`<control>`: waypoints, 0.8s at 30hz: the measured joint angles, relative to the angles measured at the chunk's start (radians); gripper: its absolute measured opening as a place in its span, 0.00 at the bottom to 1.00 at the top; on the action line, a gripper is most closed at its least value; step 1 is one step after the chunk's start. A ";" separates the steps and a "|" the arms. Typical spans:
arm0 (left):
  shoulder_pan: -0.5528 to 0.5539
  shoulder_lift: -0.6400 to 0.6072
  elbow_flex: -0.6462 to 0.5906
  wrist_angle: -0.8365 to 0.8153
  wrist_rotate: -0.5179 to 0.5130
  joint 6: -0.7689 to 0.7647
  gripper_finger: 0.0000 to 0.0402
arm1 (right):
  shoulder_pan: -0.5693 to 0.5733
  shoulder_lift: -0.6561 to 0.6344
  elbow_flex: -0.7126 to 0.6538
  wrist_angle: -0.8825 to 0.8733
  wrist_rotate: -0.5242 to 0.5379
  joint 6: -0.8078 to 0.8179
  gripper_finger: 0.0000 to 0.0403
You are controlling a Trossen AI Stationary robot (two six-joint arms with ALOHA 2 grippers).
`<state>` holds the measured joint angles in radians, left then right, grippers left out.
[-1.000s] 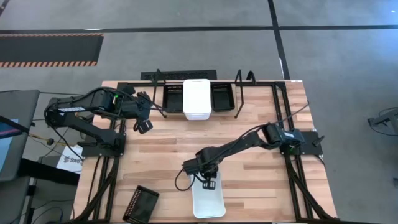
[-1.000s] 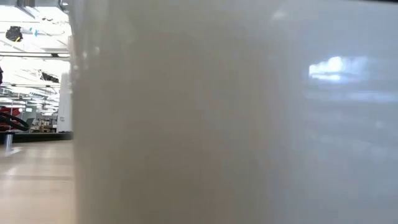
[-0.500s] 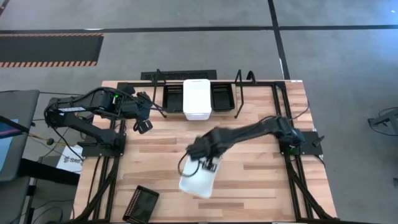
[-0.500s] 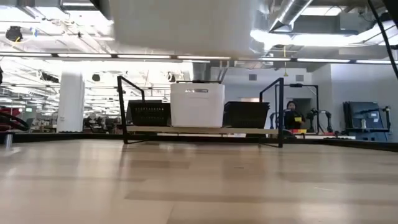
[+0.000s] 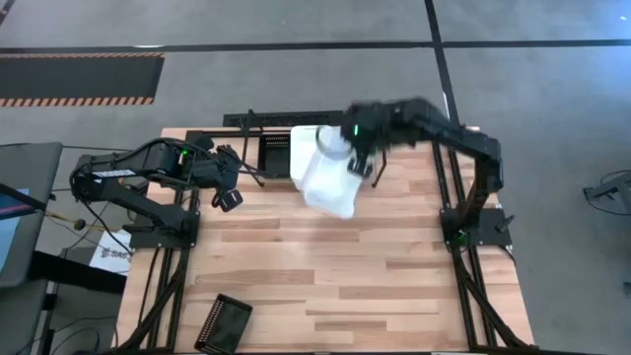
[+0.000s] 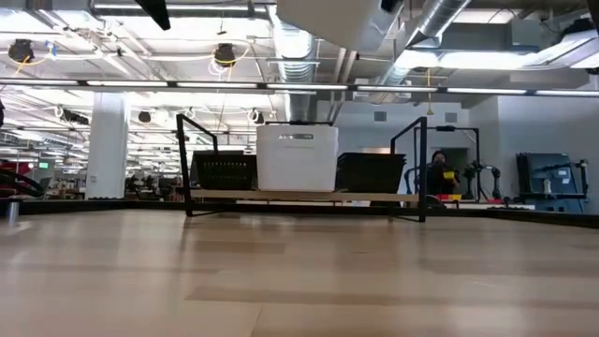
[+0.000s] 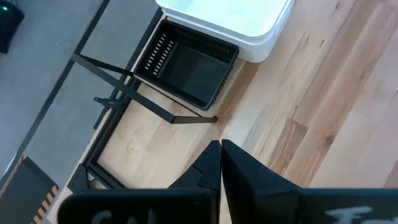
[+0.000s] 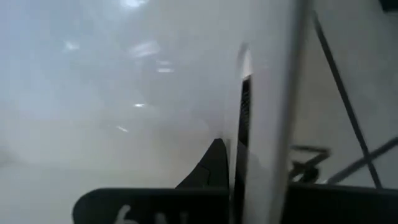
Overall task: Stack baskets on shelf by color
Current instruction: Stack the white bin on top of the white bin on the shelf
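Note:
My right gripper [image 5: 357, 156] is shut on a white basket [image 5: 328, 180], held tilted in the air over the table's far side, in front of the shelf [image 5: 385, 148]. In the low view only this basket's underside [image 6: 344, 17] shows at the top. On the shelf [image 6: 299, 196] a white basket [image 6: 297, 157] stands between two black mesh baskets [image 6: 225, 170] [image 6: 371, 172]. Another black basket [image 5: 222, 320] lies at the table's near left edge. My left gripper [image 5: 229, 197] waits shut left of the shelf, touching nothing. My right gripper holds the white basket by its rim wall [image 8: 267, 106], with one finger [image 8: 216, 163] inside the basket and the other hidden behind the wall. The fingers come from the far right side. The basket is lifted clear and hangs tilted, its bottom toward the near left.
The shelf's upright loop dividers [image 5: 378, 148] stand right next to the carried basket. The left arm [image 5: 138, 177] lies along the table's left side. The black table frame [image 5: 463, 256] runs along the edges. Bare wood [image 5: 325, 266] fills the middle and near part.
My right gripper has risen from the table's near edge and swung to the far edge toward the shelf, after closing on the white basket. The basket has been lifted clear off the table, carried across it and tipped.

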<state>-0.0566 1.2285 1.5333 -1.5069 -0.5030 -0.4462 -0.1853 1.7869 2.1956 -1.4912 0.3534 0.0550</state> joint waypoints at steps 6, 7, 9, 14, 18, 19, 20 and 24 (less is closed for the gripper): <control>0.000 0.000 0.000 0.011 -0.019 -0.064 0.00 | -0.275 0.003 -0.001 0.190 -0.244 -0.337 0.00; 0.000 0.000 0.000 0.013 -0.025 -0.080 0.00 | -0.310 0.012 0.001 0.230 -0.280 -0.379 0.00; 0.000 0.000 0.000 0.014 -0.039 -0.115 0.00 | -0.370 0.024 0.000 0.294 -0.354 -0.436 0.00; 0.000 0.000 0.000 0.014 -0.068 -0.212 0.00 | -0.460 0.070 0.000 0.365 -0.523 -0.559 0.00; 0.000 0.000 0.000 0.014 -0.083 -0.280 0.00 | -0.475 0.138 0.000 0.351 -0.545 -0.649 0.00; 0.000 0.000 0.000 0.014 -0.085 -0.291 0.00 | -0.477 0.157 -0.001 0.342 -0.543 -0.674 0.00; 0.000 0.000 0.000 0.014 -0.087 -0.300 0.00 | -0.473 0.175 -0.002 0.341 -0.546 -0.694 0.00; 0.000 0.000 0.000 0.014 -0.108 -0.326 0.00 | -0.451 0.237 0.000 0.367 -0.563 -0.746 0.00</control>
<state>-0.0566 1.2285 1.5333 -1.4926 -0.6107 -0.7725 -0.6363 2.0243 2.1952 -1.1242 -0.2094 -0.6906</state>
